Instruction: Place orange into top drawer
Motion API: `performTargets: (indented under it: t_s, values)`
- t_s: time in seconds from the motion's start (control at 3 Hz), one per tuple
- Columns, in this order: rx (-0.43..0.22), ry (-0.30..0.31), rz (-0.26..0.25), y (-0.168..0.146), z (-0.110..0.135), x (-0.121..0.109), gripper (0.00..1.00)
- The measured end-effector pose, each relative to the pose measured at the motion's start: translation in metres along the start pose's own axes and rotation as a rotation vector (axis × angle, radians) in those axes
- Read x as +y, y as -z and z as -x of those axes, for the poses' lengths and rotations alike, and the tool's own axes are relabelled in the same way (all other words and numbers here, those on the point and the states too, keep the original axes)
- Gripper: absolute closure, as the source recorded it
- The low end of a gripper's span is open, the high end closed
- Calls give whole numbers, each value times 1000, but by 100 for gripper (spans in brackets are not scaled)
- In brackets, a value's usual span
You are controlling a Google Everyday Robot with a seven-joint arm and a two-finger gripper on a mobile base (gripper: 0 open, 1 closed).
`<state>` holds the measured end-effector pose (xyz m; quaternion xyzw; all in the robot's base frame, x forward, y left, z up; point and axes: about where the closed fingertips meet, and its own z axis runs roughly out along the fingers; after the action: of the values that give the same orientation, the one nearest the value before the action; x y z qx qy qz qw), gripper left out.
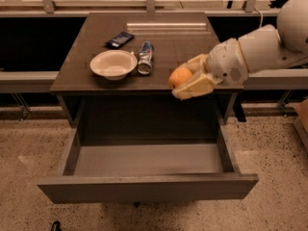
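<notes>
Your tool (186, 83), clamped on the orange (178, 76), hangs at the worktop's (183, 44) front edge. The open drawer (144, 160) lies below it, its middle slightly leftward.

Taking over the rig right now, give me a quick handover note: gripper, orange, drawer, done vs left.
Gripper: shut on the orange, at the table's front edge, right of centre.
Top drawer: pulled open, below and in front of the gripper.
Done: orange grasped, drawer open.
Left: probably move it out over the drawer, lower, release.
White bowl and can sit on the table, left of the gripper.
</notes>
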<state>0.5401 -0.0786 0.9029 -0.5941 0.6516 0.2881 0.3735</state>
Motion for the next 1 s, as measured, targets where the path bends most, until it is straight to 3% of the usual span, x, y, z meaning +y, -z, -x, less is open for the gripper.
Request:
performTargets:
  t_s: [0.33,0.67,1.0]
  values:
    - [23,-35,39,-13,-20,14,100]
    - [-75,-7,10,-21,-5,15,100]
    - [-128,53,-30,-63,2,45,100]
